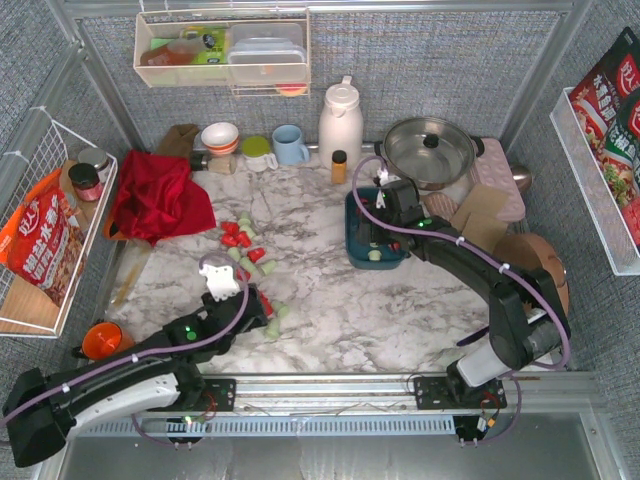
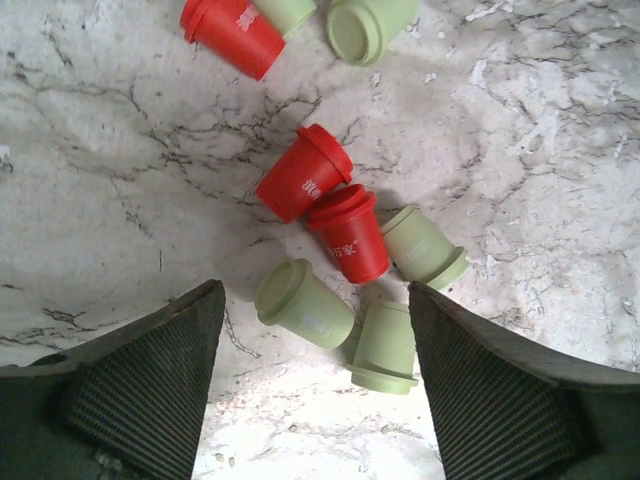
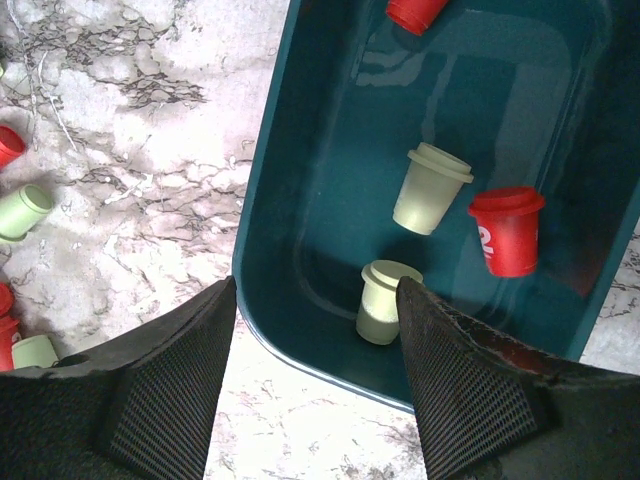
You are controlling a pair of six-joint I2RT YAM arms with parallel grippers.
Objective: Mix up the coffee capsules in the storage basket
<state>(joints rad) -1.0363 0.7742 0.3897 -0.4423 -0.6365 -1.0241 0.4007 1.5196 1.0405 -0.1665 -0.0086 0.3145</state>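
Note:
Red and mint-green coffee capsules lie scattered on the marble table, left of the dark teal storage basket. My left gripper hovers open over the near end of the scatter. In the left wrist view, two green capsules lie between the spread fingers of that gripper, untouched, with two red ones just beyond. My right gripper hangs open over the basket's near-left corner. Inside the basket lie two green capsules and two red ones.
A red cloth lies left of the capsules. Along the back stand bowls, a blue mug, an amber bottle, a white jug and a lidded pot. A white wire basket hangs on the left wall.

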